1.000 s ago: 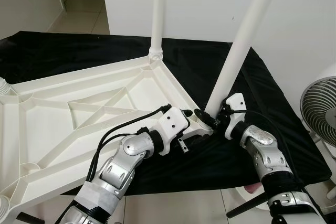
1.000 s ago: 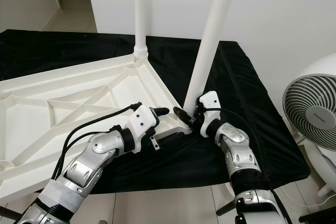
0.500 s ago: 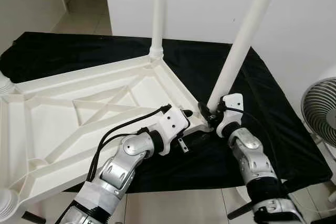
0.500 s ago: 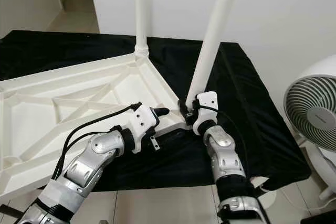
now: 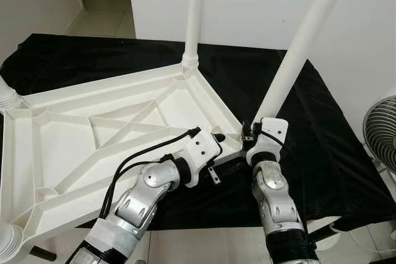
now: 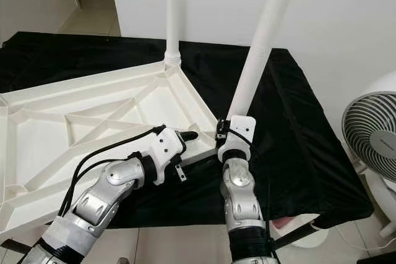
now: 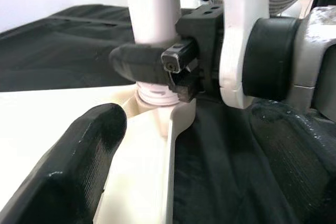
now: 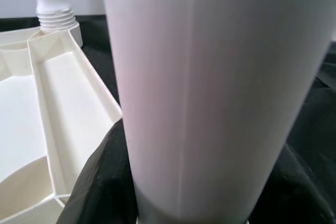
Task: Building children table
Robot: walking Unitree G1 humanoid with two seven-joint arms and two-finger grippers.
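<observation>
White plastic, ribbed on its underside: the tabletop [image 5: 93,134] lies upside down on a black cloth [image 5: 322,146], which is spread over a raised work table. One leg [image 5: 193,10] stands upright in the far corner socket. A second leg [image 5: 297,51] rises from the near right corner, leaning a little to the right, its foot at the socket.

My right gripper [image 5: 250,135] is at the base of this second leg, just above the corner. One black finger [image 7: 139,60] crosses the front of the leg and lies against it, right above the threaded collar. My right wrist view looks straight at the leg from very close; dark finger surface [image 8: 100,182] presses against its lower part. So the right fingers are closed around the leg's base.

My left gripper [image 5: 216,138] rests at the same corner, on the tabletop's rim just left of the leg. One thick black finger [image 7: 79,156] lies on the white rim, and the other sits at the far side of the rim over the cloth. The fingers are spread apart with the rim between them, but I cannot tell whether they actually pinch it.

At the left edge two more threaded leg ends [image 5: 7,97] show at the other corners. A fan [image 6: 371,128] stands on the floor to the right, off the cloth.
</observation>
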